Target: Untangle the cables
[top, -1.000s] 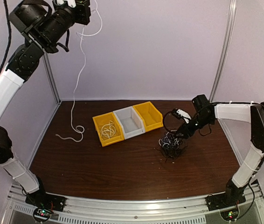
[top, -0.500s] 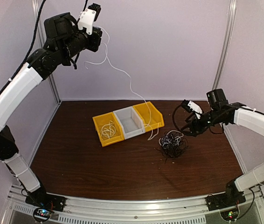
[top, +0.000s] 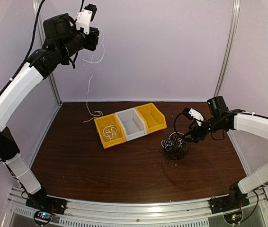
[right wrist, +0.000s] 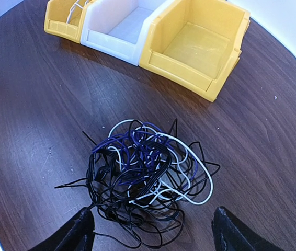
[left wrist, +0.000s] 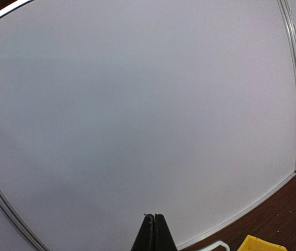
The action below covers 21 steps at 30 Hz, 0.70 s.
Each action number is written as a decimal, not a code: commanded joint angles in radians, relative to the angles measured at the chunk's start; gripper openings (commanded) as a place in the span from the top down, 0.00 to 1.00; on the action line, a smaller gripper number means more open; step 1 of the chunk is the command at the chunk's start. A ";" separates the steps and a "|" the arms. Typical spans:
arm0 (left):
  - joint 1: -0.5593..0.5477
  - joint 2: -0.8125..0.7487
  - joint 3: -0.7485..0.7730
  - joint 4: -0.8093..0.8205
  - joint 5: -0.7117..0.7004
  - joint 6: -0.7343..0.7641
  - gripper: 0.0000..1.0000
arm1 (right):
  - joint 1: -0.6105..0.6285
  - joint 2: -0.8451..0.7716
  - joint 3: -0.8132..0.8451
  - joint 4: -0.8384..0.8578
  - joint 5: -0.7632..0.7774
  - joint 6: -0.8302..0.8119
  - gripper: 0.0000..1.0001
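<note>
A fist-sized tangle of black, purple and white cables point(top: 174, 144) point(right wrist: 143, 172) lies on the brown table right of the bins. My right gripper point(top: 187, 137) point(right wrist: 153, 235) hovers just at its right side, open wide, with its fingertips point(right wrist: 77, 232) on either side of the tangle's near edge and holding nothing. My left gripper point(top: 93, 39) point(left wrist: 155, 217) is raised high at the back left, shut on a long white cable point(top: 90, 85) that hangs from it. The cable's lower end point(top: 93, 116) swings in the air near the left yellow bin.
Three bins stand in a row mid-table: a yellow one point(top: 109, 137) point(right wrist: 59, 21) holding a coiled white cable point(top: 108, 130), a white one point(top: 131, 124) point(right wrist: 119, 26) and a yellow one point(top: 152, 117) point(right wrist: 197, 44). Walls close in the back and both sides.
The right gripper opened wider, drew back and rose a little beside the tangle. The left arm swung the hanging white cable rightward over the bins, then back to the left.
</note>
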 commanded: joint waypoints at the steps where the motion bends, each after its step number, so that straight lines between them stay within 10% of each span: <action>1: 0.016 0.019 0.040 0.052 0.026 -0.016 1.00 | 0.001 0.015 -0.013 0.022 0.017 0.001 0.21; 21: 0.018 -0.024 0.016 0.071 0.034 -0.004 1.00 | 0.001 0.057 -0.010 0.003 0.004 -0.013 0.22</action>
